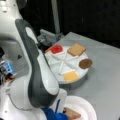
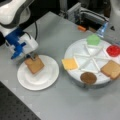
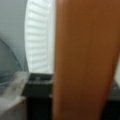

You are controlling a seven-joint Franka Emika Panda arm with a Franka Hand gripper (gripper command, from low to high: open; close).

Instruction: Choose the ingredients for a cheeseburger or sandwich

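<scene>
Front views both show the end effector (image 2: 31, 58) clamped on a toast square (image 2: 34, 65) held tilted above the white plate (image 2: 47, 77) – near the table's (image 2: 75, 105) edge; other ingredients lie in the divided tray (image 2: 75, 51). Wrist view: toast (image 3: 85, 60) fills the frame over the plate (image 3: 40, 37).

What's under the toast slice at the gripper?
Under the toast slice, held tilted at the gripper, is the white plate. The plate's visible part is bare; the patch directly beneath the slice is covered.

Tan toast (image 2: 34, 65), white plate (image 2: 47, 77), red tomato (image 2: 114, 50).
</scene>
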